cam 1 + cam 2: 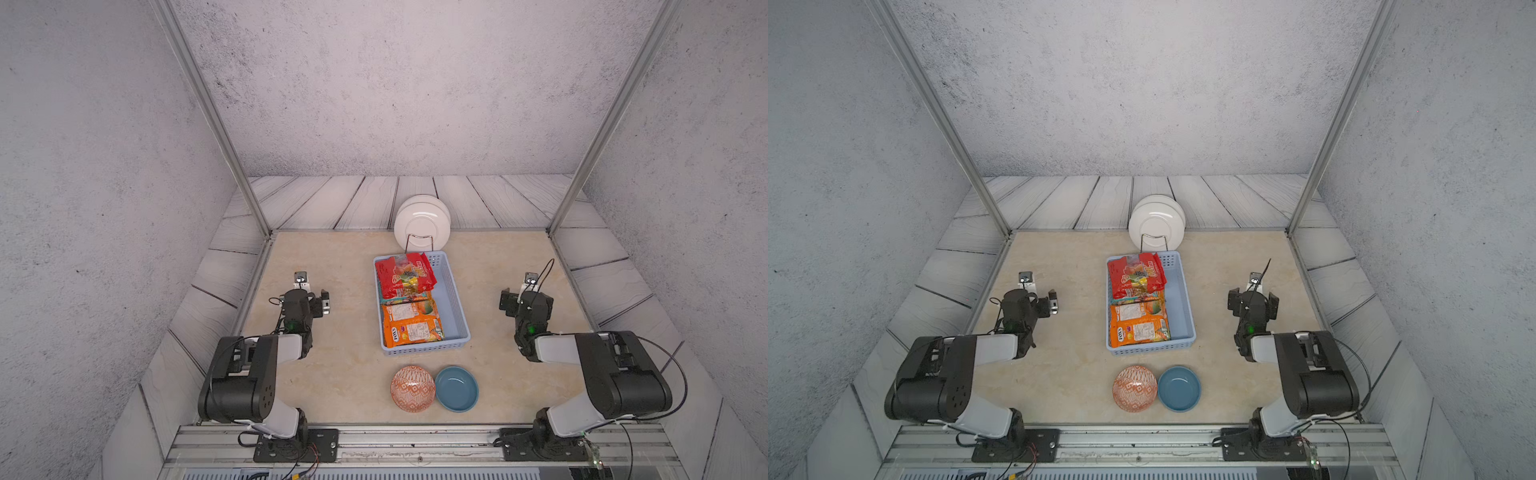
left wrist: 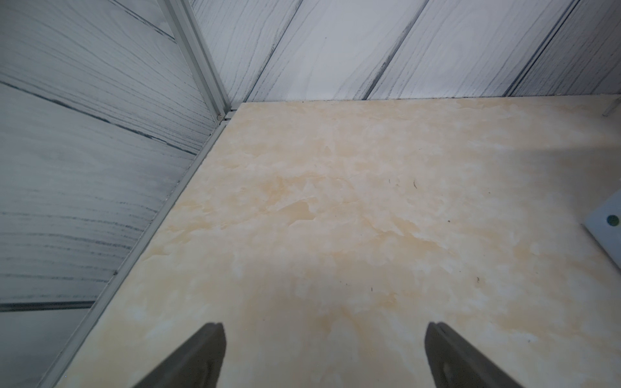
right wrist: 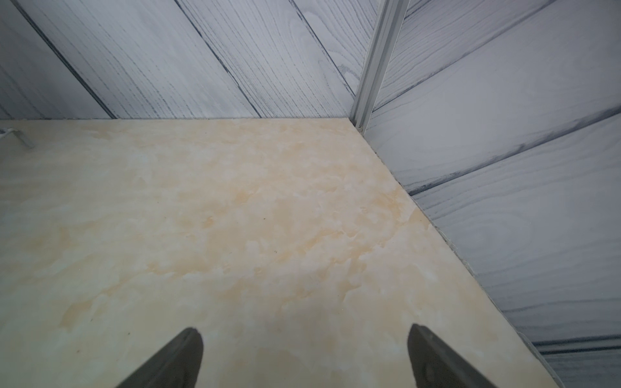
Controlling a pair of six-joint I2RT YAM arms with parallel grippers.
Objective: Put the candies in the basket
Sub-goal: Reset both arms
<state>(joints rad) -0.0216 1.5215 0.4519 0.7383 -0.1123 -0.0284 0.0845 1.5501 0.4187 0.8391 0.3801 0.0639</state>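
Left gripper (image 2: pixel 324 331): jaws spread wide, nothing btwn them, over bare tabletop (image 2: pixel 336 218) nr the left wall. Mid-table sits the basket (image 1: pixel 455 291) w/ the candies along its left side, red bag (image 1: pixel 405 276) at the far end, orange bag (image 1: pixel 411 322) nearer the robot; white plates (image 1: pixel 422 222) stand behind it, patterned bowl (image 1: pixel 412 388) & blue bowl (image 1: pixel 457 388) side by side in front. Right gripper (image 3: pixel 304 331): also wide apart & empty, over bare table nr the right wall.

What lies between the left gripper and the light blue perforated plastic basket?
Only bare beige marbled tabletop, from the left gripper to the light blue basket; both top views show it.
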